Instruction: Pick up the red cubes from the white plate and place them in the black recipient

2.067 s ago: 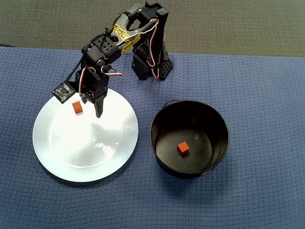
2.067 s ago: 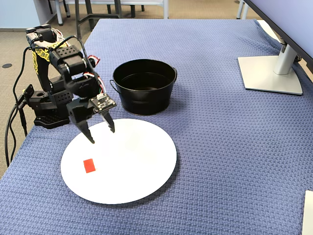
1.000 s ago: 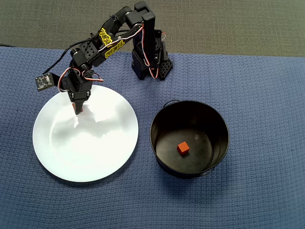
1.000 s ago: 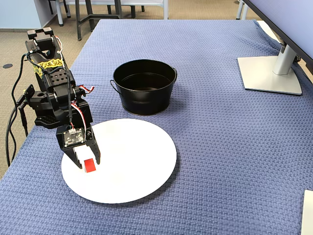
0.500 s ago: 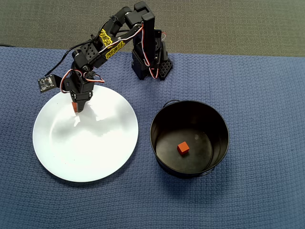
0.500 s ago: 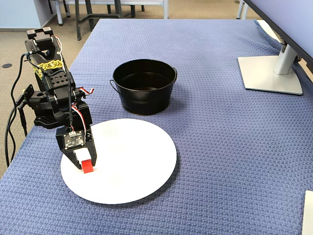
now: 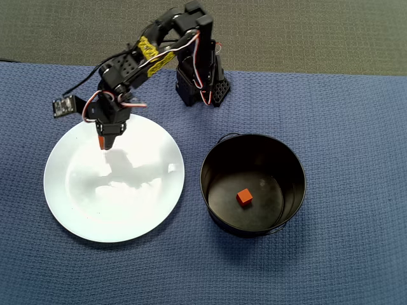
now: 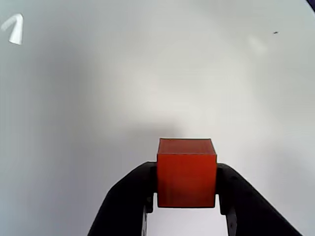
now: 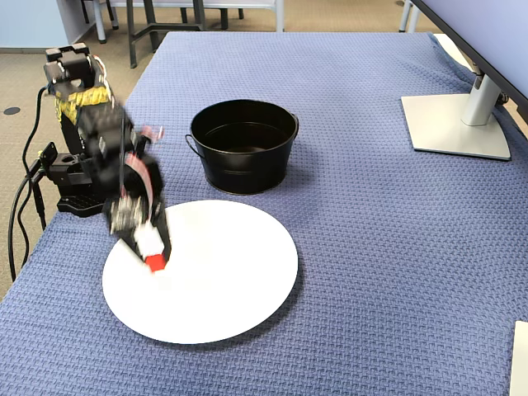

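My gripper (image 8: 187, 182) is shut on a red cube (image 8: 186, 173), held between the two black fingers (image 8: 135, 194) over the white plate (image 8: 147, 73). In the overhead view the gripper (image 7: 107, 141) sits over the plate's (image 7: 114, 190) upper left part, and the held cube is barely visible there. In the fixed view the cube (image 9: 154, 263) shows at the gripper tip (image 9: 153, 257), at or just above the plate's (image 9: 214, 280) left part. A second red cube (image 7: 244, 197) lies on the floor of the black pot (image 7: 213, 190). The pot (image 9: 243, 153) stands behind the plate in the fixed view.
The arm's base (image 7: 200, 86) stands at the left edge of the blue cloth (image 7: 343, 127) in the fixed view. A monitor stand (image 9: 458, 124) sits at the right in the fixed view. Cables (image 9: 25, 198) hang off the table's left side.
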`<state>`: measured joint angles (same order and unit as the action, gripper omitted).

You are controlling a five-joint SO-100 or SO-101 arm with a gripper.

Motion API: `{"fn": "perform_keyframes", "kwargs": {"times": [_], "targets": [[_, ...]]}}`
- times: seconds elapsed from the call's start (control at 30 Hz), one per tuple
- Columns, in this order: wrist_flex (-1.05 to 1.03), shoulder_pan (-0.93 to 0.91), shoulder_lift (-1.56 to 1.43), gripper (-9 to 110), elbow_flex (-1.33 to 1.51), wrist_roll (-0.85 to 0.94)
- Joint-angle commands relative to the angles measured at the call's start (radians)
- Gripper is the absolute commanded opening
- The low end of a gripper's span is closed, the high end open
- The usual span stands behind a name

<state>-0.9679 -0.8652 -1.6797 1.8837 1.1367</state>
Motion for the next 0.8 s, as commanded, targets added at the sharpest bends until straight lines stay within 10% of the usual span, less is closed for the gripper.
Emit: {"fn": "perform_keyframes", "kwargs": {"times": [0.0,0.57,0.67,0.77], "targets": [[-0.238,0.16,-0.202,0,-0.221,-0.275],[-0.193,1.124,-0.324,0,-0.184,-0.996],[-0.206,1.189,-0.367,34,-0.138,-0.96],[-0.238,1.057,-0.453,33,-0.129,-0.934]]}}
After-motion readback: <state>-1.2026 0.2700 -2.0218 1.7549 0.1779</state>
